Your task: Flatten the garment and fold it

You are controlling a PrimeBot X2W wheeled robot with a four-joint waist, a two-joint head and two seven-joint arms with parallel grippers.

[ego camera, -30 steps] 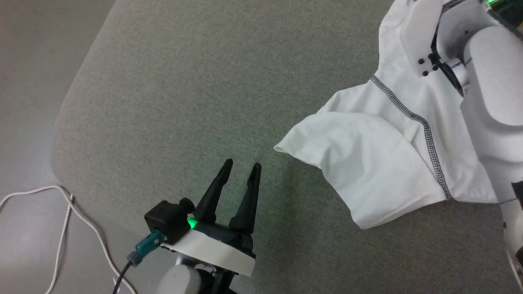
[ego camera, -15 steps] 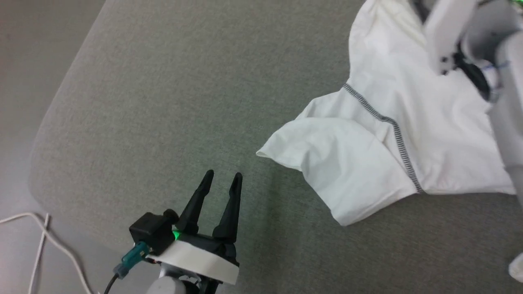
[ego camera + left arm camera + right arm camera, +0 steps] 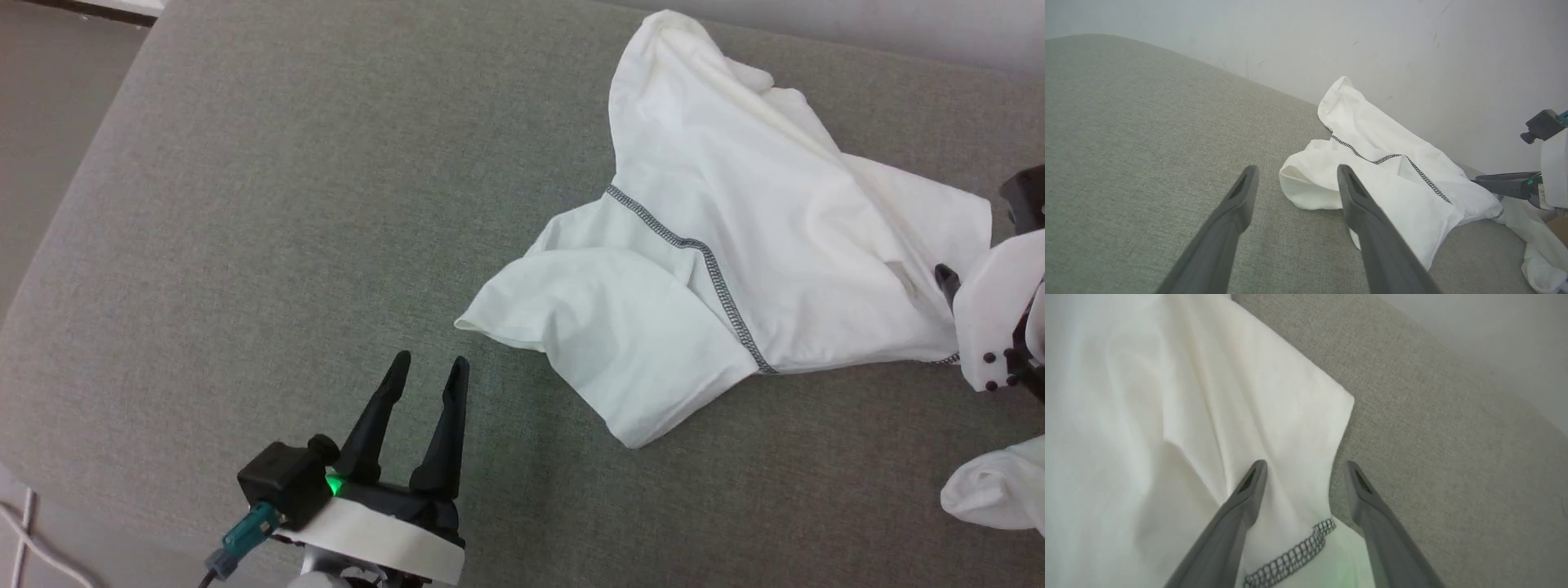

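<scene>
White garment [image 3: 735, 269] lies crumpled on the right half of the grey cushion [image 3: 286, 204], no longer held up by the right gripper [image 3: 1305, 464]. That gripper's jaws now stand wide over a stitched edge. The left gripper [image 3: 430, 360] hovers wide and empty near the sleeve, as before.

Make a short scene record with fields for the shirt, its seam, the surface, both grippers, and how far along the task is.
shirt: white, rumpled, lying on the cushion
seam: dark zigzag stitching, bent across the shirt
cushion: grey woven fabric
left gripper: open, empty, over bare cushion, apart from the shirt
right gripper: open, fingers apart over the shirt's edge, gripping nothing
task status: shirt not flat, not folded
</scene>
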